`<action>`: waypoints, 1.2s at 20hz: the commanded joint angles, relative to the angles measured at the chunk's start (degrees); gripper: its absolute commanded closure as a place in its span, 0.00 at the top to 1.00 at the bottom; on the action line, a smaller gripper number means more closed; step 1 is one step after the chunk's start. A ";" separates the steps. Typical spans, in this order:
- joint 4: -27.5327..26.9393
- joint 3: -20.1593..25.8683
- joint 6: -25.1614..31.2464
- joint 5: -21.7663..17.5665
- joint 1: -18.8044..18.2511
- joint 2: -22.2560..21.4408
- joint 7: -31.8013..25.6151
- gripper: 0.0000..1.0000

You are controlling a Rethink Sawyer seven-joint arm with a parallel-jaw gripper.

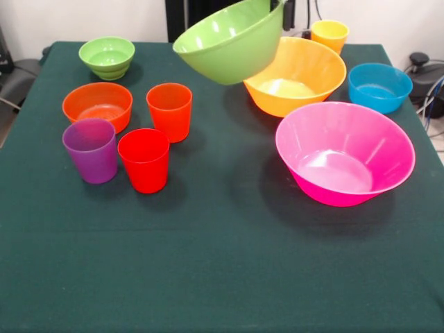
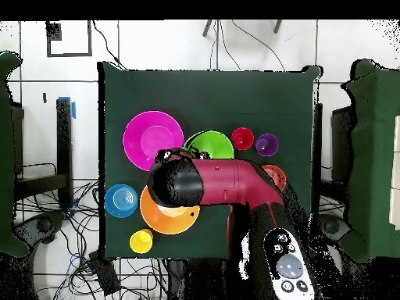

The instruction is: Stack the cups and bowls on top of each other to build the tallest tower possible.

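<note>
My gripper point(image 1: 279, 5) shows only at the top edge, shut on the rim of the medium light green bowl point(image 1: 232, 45), which hangs tilted in the air above the table. Below and behind it stands the large yellow-orange bowl point(image 1: 298, 76). The large pink bowl point(image 1: 345, 152) stands in front of that one, and the small blue bowl point(image 1: 379, 87) is at the right. The yellow cup point(image 1: 329, 33) is at the back. On the left stand the small green bowl point(image 1: 107, 57), small orange bowl point(image 1: 97, 105), and the orange point(image 1: 169, 111), red point(image 1: 143, 159) and purple point(image 1: 91, 149) cups. No pieces are nested.
In the overhead view the red and black arm point(image 2: 226, 183) reaches over the table and hides part of the yellow-orange bowl point(image 2: 168, 219). The held green bowl point(image 2: 211, 145) appears there beside the pink bowl point(image 2: 152, 139). Cables lie off the table's edges.
</note>
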 commanded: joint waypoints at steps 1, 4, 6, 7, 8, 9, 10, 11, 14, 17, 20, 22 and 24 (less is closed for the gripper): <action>-5.25 4.57 3.42 -2.88 1.61 7.21 -2.84 0.00; -6.59 4.91 2.09 -3.66 1.58 9.14 -3.26 0.00; -7.08 5.20 1.44 -4.04 1.38 10.12 -3.58 0.00; -7.31 5.38 1.10 -4.22 1.25 10.60 -3.80 0.00; -7.62 5.51 0.87 -4.40 1.15 11.04 -4.01 0.00; -7.92 5.58 0.75 -4.60 1.06 11.34 -4.19 0.00; -8.21 5.65 0.63 -4.80 0.97 11.63 -4.37 0.00; -8.73 5.81 0.49 -5.04 0.84 12.24 -4.69 0.00; -10.06 6.46 0.79 -5.59 0.23 13.36 -5.71 0.00; -10.77 7.23 1.76 -5.90 -0.53 13.58 -6.51 0.00; -10.52 7.84 1.87 -6.16 -1.40 13.68 -6.67 0.00; -10.40 8.24 1.79 -6.49 -1.84 13.83 -6.59 0.00; -10.64 8.61 2.03 -6.79 -2.12 13.97 -6.63 0.00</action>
